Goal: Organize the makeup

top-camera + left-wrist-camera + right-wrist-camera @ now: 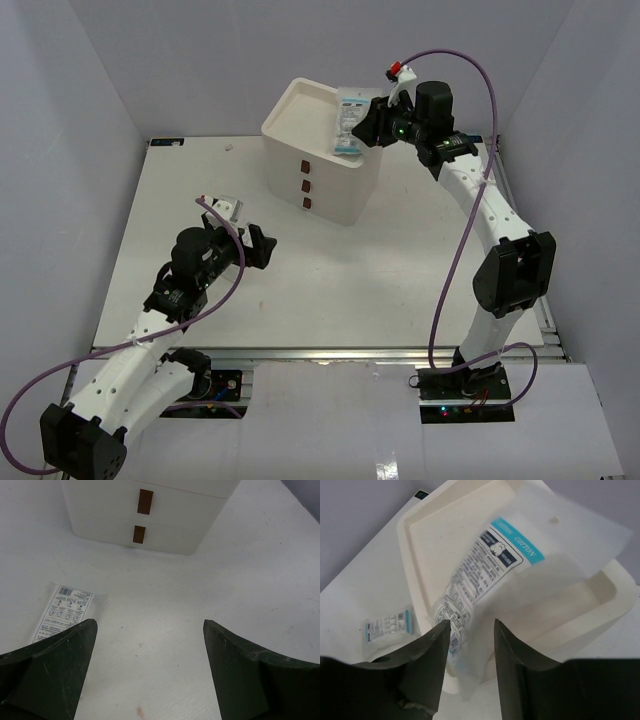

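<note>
A flat clear sachet [349, 122] with blue print hangs tilted over the tray top of the cream box [290, 105]. In the right wrist view this sachet [487, 572] is blurred, its lower edge loose in the gap between the parted fingers. My right gripper [372, 125] [470, 622] is open just above the tray's right rim. A second sachet [62, 611] [387, 626] lies flat on the table in front of the box, beside my left finger. My left gripper [262, 248] [149, 622] is wide open over bare table with nothing in it.
The cream box [150, 525] shows brown drawer handles [144, 501] on its front. A small white speck [230, 147] lies at the back of the table. Walls close the table in on the left, back and right.
</note>
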Controlling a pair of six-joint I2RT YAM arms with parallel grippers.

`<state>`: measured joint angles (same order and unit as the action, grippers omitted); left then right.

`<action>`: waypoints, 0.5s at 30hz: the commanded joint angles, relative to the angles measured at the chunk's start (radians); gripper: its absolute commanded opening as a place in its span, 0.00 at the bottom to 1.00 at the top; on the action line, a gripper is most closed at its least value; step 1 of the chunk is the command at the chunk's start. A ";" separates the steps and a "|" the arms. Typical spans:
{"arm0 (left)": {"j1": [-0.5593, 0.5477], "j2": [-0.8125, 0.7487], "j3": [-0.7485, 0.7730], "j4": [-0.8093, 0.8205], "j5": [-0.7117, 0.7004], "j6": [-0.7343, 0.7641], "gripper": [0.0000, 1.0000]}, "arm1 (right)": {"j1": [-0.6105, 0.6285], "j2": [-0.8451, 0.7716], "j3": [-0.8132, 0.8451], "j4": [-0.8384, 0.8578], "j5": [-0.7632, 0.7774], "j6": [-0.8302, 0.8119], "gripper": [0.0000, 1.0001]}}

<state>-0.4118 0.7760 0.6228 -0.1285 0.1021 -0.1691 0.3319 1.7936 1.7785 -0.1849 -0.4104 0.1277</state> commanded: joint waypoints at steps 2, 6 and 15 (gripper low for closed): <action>0.004 -0.001 -0.008 -0.005 -0.020 0.013 0.98 | 0.009 0.008 0.050 0.050 0.119 0.036 0.67; 0.004 -0.002 -0.008 -0.005 -0.026 0.015 0.98 | 0.007 -0.023 0.033 0.049 0.110 0.009 0.72; 0.004 0.065 0.016 -0.036 -0.156 0.039 0.97 | -0.083 -0.394 -0.226 0.035 -0.401 -0.279 0.74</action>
<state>-0.4118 0.7893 0.6205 -0.1338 0.0422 -0.1567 0.3130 1.6568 1.6862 -0.1858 -0.4106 0.0505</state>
